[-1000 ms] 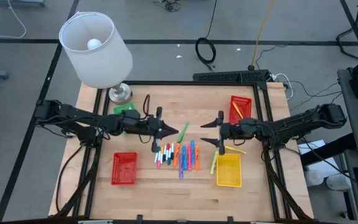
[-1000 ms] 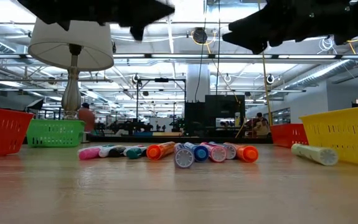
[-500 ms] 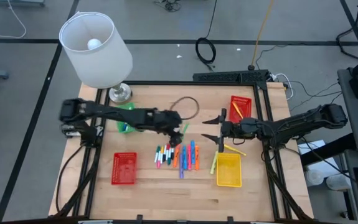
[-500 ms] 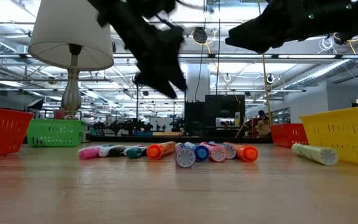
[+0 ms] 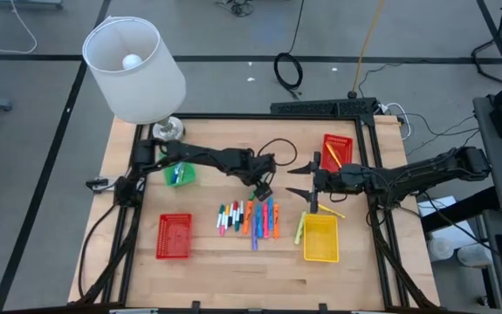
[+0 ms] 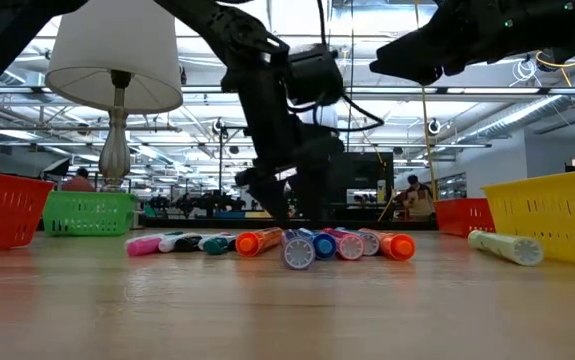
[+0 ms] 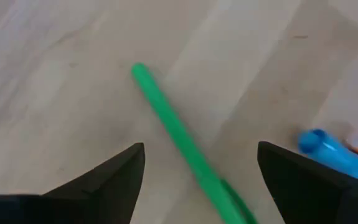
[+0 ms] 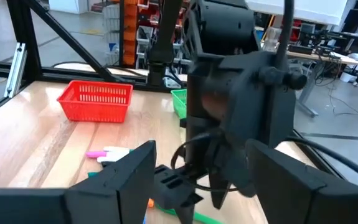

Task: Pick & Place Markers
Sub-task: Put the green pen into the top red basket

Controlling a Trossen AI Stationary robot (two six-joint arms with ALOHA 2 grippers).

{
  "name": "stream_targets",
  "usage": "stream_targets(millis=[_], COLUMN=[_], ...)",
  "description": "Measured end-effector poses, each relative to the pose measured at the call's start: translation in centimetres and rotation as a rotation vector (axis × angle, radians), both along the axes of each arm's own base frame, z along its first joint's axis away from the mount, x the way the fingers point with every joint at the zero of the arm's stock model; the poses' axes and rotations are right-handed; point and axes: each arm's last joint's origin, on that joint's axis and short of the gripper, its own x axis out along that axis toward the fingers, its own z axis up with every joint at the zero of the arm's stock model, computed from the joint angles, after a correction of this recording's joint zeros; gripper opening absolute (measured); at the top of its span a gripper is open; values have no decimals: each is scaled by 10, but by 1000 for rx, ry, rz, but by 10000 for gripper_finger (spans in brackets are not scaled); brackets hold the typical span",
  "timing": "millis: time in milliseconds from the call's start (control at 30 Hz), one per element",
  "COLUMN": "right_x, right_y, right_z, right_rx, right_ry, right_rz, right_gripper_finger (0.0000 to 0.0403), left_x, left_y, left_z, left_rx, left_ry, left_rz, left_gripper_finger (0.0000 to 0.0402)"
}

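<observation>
A green marker [image 7: 166, 118] lies flat on the wooden table, just beyond the far end of a row of several markers [image 5: 251, 218]. My left gripper [image 7: 200, 158] points steeply down over it, open, one finger on each side and clear of it. In the high view this gripper [image 5: 262, 187] hides most of the green marker. A blue marker [image 7: 331, 152] of the row shows beside it. My right gripper [image 5: 306, 188] hovers open and level, right of the left one, above the table.
A yellow basket [image 5: 320, 239] stands near right, with a pale marker [image 5: 300, 228] beside it. A red basket [image 5: 174, 235] is near left, another red basket [image 5: 338, 150] far right, a green basket [image 5: 178, 171] far left. A lamp [image 5: 135, 70] stands at the far left corner.
My left gripper has swung toward the table's right edge and come down over the green marker. It has tipped from level to pointing steeply down, and it has opened. The markers lie where they were.
</observation>
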Motion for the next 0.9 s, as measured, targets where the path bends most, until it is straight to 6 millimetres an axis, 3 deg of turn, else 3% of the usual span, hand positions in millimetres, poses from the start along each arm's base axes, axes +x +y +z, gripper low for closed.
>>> stream_targets(millis=[233,567,900], right_x=[0,0,0], right_y=[0,0,0], right_z=[0,1,1], right_rx=[0,2,8], right_ry=[2,-10,-10], right_rz=[0,0,0], right_gripper_finger=[238,238,238], left_x=[-3,-2,-11], left_y=[10,8,16], left_z=[-8,-39,-39], left_rx=[10,-40,-125], left_ry=[48,146,205], left_rz=[26,6,74], left_gripper_finger=[282,230,116])
